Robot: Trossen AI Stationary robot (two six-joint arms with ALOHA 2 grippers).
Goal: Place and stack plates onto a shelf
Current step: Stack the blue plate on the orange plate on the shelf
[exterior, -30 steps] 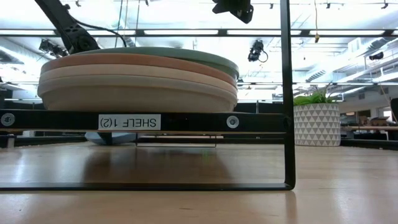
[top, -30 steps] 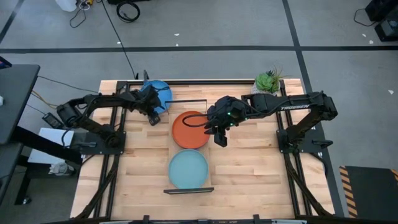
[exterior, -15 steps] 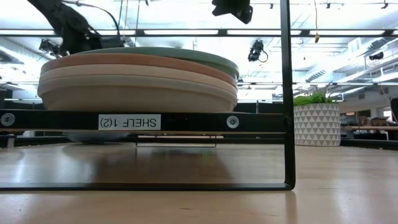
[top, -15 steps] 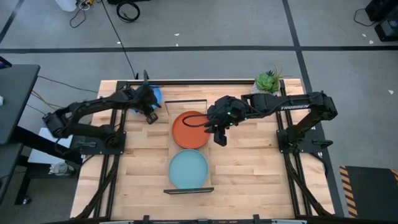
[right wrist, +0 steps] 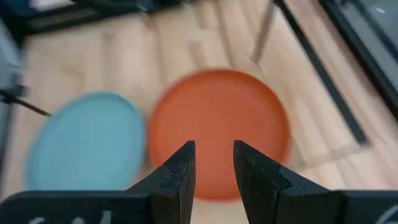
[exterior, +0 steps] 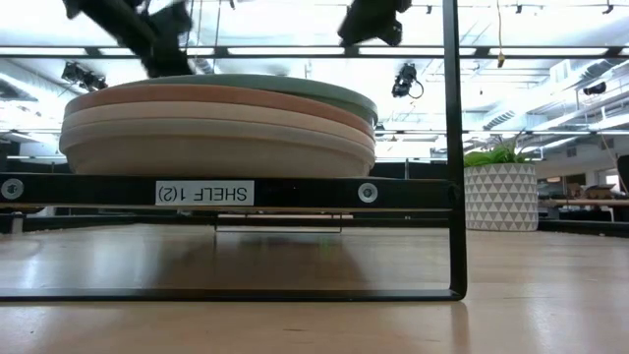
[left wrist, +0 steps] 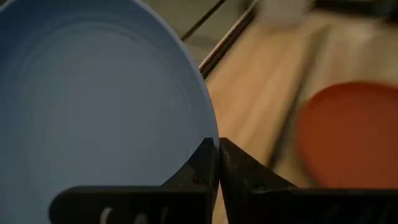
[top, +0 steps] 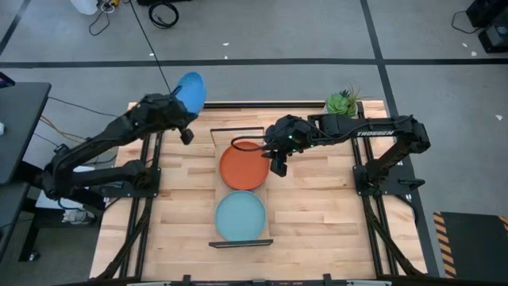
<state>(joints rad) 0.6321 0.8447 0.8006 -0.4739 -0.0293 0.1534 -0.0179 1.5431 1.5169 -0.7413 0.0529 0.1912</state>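
My left gripper [top: 184, 119] is raised over the table's far left corner, shut on a bright blue plate [top: 191, 90]; that plate [left wrist: 93, 106] fills the left half of the left wrist view. On the light-wood shelf [top: 268, 191] at mid-table lie an orange plate [top: 240, 168] and, nearer, a light blue plate [top: 240, 215]. The low view shows the near stack of plates [exterior: 216, 123] resting on the shelf's end rail [exterior: 295, 192]. My right gripper [top: 276, 163] hovers open over the orange plate's right rim; the orange plate [right wrist: 217, 121] lies below its fingers. My left gripper pinches the bright blue plate's rim [left wrist: 208, 134] between its two fingers [left wrist: 239, 165], at the edge nearest the arm. The plate is lifted clear of the table and tilted, reaching out beyond the fingertips toward the far edge.
A small potted plant [top: 343, 104] stands at the far right corner, also in the low view as a white patterned pot [exterior: 501, 195]. Thin black wire frames [top: 238, 130] rise at the shelf's ends. Bare wood lies left and right of the shelf.
My left gripper has shut on the blue plate's rim at the far left and risen with it toward the far edge. The plate has gone from lying flat on the table to lifted clear and tipped. My right gripper has shifted slightly toward the far edge.
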